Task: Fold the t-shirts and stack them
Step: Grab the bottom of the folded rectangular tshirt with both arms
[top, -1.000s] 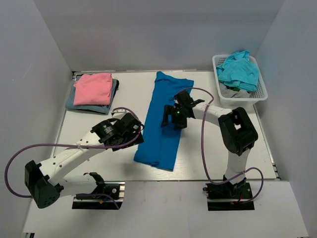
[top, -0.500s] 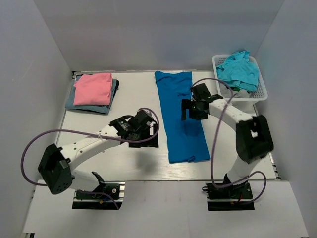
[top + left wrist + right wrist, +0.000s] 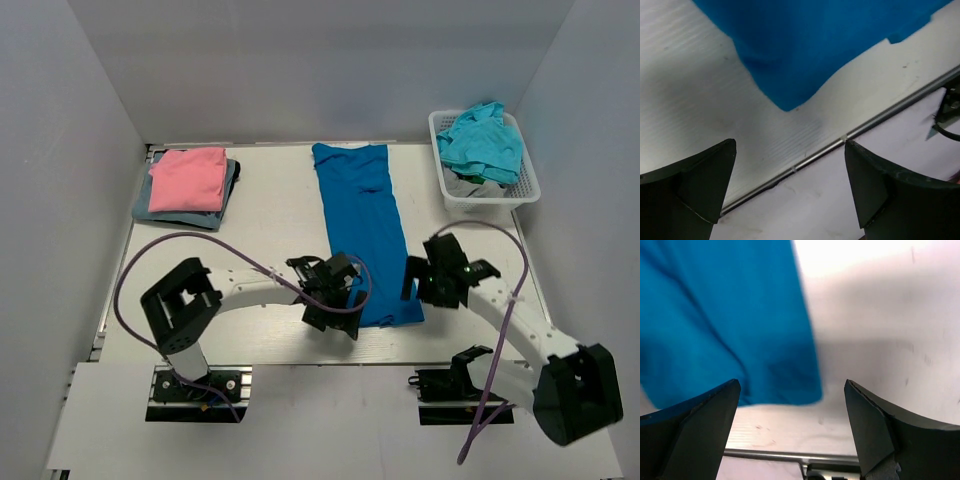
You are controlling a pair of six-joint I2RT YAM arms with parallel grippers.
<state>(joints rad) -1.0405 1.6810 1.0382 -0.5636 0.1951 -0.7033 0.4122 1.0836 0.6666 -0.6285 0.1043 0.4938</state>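
Left gripper (image 3: 789,143) and right gripper (image 3: 791,382) gape empty; the limp royal-blue cotton t-shirt (image 3: 365,220) wants pinching at hem corners just ahead.

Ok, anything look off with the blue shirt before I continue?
Nothing damaged. The blue t-shirt lies slightly slanted, near end further right, and its near hem is uneven, one corner poking out. The left end effector and right end effector are open at that hem.

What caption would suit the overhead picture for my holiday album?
The left gripper and right gripper, both open, poised at the near corners of a long blue t-shirt; folded shirts stacked back left.
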